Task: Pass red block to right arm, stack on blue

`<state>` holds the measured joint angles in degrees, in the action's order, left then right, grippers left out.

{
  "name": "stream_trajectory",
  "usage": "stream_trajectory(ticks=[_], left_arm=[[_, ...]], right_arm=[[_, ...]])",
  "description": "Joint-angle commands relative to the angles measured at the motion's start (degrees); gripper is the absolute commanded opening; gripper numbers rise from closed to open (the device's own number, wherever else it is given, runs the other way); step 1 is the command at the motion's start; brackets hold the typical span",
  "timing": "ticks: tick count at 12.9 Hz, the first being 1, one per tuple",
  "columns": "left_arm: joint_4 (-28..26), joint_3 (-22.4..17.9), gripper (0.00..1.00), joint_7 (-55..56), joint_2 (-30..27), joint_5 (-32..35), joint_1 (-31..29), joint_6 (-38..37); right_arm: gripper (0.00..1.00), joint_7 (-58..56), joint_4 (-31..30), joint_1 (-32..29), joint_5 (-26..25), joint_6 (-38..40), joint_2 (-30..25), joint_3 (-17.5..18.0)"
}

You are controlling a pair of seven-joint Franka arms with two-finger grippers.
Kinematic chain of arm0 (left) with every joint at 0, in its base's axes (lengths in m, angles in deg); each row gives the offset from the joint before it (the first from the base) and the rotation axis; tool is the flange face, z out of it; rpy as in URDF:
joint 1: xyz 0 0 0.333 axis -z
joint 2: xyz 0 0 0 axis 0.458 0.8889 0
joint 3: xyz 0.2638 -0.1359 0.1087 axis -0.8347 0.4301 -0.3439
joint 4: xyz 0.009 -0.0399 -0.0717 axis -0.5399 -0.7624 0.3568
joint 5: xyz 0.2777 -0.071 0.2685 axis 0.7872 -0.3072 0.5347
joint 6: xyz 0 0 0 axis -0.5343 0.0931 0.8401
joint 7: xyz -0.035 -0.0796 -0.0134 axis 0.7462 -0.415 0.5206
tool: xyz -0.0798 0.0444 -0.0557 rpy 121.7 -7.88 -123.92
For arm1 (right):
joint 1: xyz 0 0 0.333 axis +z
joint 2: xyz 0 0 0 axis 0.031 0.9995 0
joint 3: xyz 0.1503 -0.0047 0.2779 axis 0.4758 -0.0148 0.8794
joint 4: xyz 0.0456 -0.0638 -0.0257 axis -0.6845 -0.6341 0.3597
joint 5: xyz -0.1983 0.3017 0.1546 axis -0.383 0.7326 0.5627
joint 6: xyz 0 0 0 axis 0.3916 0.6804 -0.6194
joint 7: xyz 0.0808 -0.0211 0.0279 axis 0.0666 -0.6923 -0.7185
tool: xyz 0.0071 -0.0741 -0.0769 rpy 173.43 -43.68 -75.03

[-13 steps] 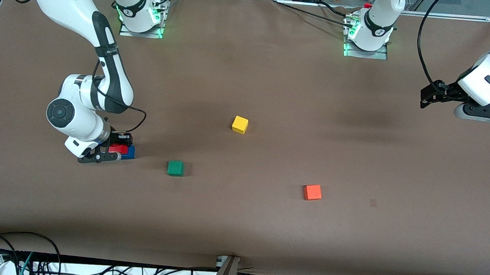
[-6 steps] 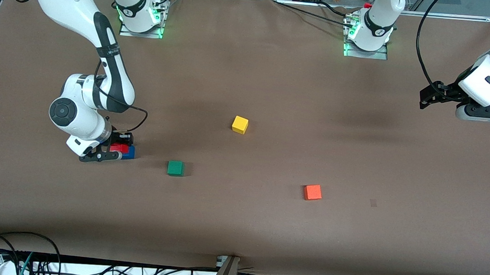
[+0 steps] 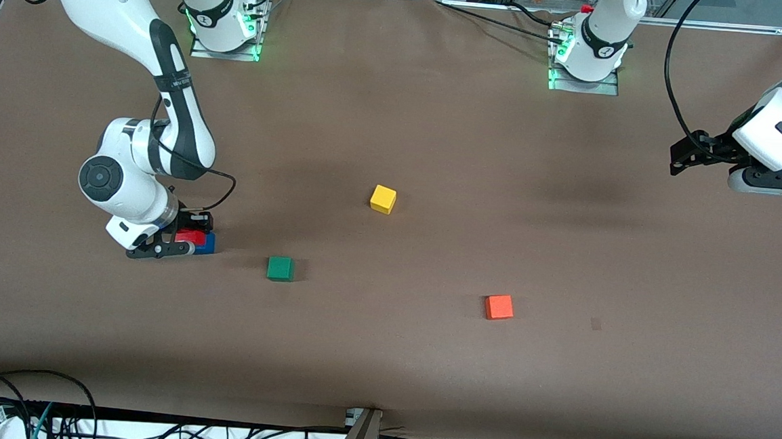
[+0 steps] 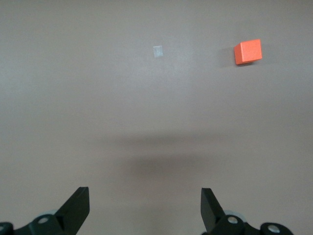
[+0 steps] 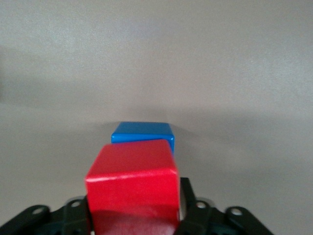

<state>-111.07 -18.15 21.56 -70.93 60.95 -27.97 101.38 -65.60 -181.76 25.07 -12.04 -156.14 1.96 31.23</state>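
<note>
The red block (image 3: 190, 236) rests on the blue block (image 3: 208, 245) toward the right arm's end of the table. In the right wrist view the red block (image 5: 132, 186) covers most of the blue block (image 5: 142, 131), sitting a little off-centre on it. My right gripper (image 3: 183, 236) is low around the red block, one finger on each side. A thin light gap shows beside one finger (image 5: 190, 208), so the right gripper (image 5: 134, 208) is open. My left gripper (image 3: 681, 156) waits open and empty above the table at the left arm's end, its jaws wide in the left wrist view (image 4: 144, 197).
A green cube (image 3: 280, 268) lies beside the stack toward the table's middle. A yellow cube (image 3: 383, 199) sits near the middle. An orange cube (image 3: 498, 307) (image 4: 247, 51) lies nearer the front camera. Next to it is a small tape mark (image 3: 596, 324).
The right gripper's fingers have eased off the red block, which stays on the blue block. The right wrist shifted slightly a second ago. The left arm shifted very slightly.
</note>
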Motion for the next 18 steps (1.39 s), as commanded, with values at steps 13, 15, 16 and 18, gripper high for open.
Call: stream_trajectory(ticks=[13, 15, 16, 18], left_arm=[[2.66, 0.39, 1.0, 0.94, 1.31, 0.46, 0.36, -1.2], [2.66, 0.74, 1.0, 0.94, 1.31, 0.46, 0.36, -1.2], [2.66, 0.74, 1.0, 0.94, 1.31, 0.46, 0.36, -1.2], [2.66, 0.74, 1.0, 1.03, 1.39, 0.46, 0.36, -1.11]], right_arm=[[1.0, 0.28, 16.94, -0.71, -1.11, 22.11, -1.82, -4.29], [1.0, 0.27, 21.5, -0.62, -1.11, 27.65, -1.9, -5.52], [1.0, 0.28, 24.22, -0.62, -1.11, 31.33, -1.99, -6.31], [1.0, 0.36, 29.32, -0.62, -1.11, 38.19, -2.17, -7.72]])
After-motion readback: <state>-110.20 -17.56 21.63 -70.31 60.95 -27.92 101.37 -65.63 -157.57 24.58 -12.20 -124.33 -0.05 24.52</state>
